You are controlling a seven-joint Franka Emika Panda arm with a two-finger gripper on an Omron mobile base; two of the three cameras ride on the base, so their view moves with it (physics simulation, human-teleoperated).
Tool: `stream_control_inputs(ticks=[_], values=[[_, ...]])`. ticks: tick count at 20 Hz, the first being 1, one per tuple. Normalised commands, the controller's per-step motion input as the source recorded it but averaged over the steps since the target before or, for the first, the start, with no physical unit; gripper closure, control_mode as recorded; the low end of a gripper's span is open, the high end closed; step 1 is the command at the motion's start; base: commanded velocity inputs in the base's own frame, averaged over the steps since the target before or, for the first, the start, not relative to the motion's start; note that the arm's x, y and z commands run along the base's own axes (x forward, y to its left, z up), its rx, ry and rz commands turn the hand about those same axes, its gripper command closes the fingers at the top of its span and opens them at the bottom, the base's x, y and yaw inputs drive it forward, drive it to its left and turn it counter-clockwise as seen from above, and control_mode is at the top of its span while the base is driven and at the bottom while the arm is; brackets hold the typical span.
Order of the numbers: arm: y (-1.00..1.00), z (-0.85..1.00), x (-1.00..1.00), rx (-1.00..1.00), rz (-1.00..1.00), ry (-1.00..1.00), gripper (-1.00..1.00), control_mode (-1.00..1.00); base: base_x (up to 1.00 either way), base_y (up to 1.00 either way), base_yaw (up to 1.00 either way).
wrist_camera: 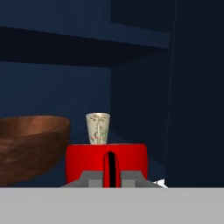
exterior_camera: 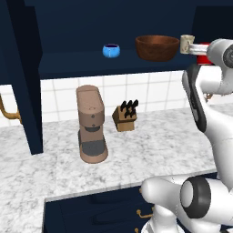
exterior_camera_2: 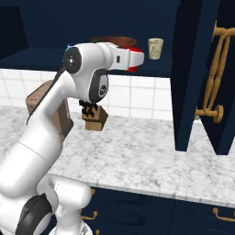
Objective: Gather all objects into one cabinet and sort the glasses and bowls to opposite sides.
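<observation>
The cabinet's inner shelf (exterior_camera: 73,63) carries the tiny blue bowl (exterior_camera: 111,50), the big brown bowl (exterior_camera: 157,48) and, to its right, the beige cup (exterior_camera: 186,44). My gripper (wrist_camera: 110,177) reaches into the cabinet at shelf height, shut on the handle of the red cup (wrist_camera: 106,162). In the hand view that cup stands just in front of the beige cup (wrist_camera: 98,128), with the brown bowl (wrist_camera: 30,144) to its left. The frames do not show whether the red cup touches the shelf. The right base view shows the red cup (exterior_camera_2: 133,68) at the hand's tip, left of the beige cup (exterior_camera_2: 155,48).
A brown coffee machine (exterior_camera: 91,123) and a wooden knife block (exterior_camera: 125,117) stand on the marble counter (exterior_camera: 54,168) below the cabinet. Open navy doors hang at the left (exterior_camera: 22,77) and right (exterior_camera_2: 193,69), the right one with brass handles (exterior_camera_2: 215,69). Drawers (exterior_camera: 100,209) run under the counter.
</observation>
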Motion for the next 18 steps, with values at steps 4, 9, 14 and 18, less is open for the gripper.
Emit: stream_control_inputs(ticks=[4, 9, 14, 18], values=[[-0.03, -0.37, 0.0, 0.0, 0.0, 0.0, 1.0, -1.0, 0.0, 0.0, 0.0], [0.0, -0.16, 0.0, 0.0, 0.0, 0.0, 1.0, -1.0, 0.0, 0.0, 0.0], [0.0, 0.61, 0.16, 0.01, -0.01, 0.0, 1.0, -1.0, 0.0, 0.0, 0.0], [0.0, 0.47, 0.28, 0.0, 0.0, 0.0, 1.0, -1.0, 0.0, 0.0, 0.0]])
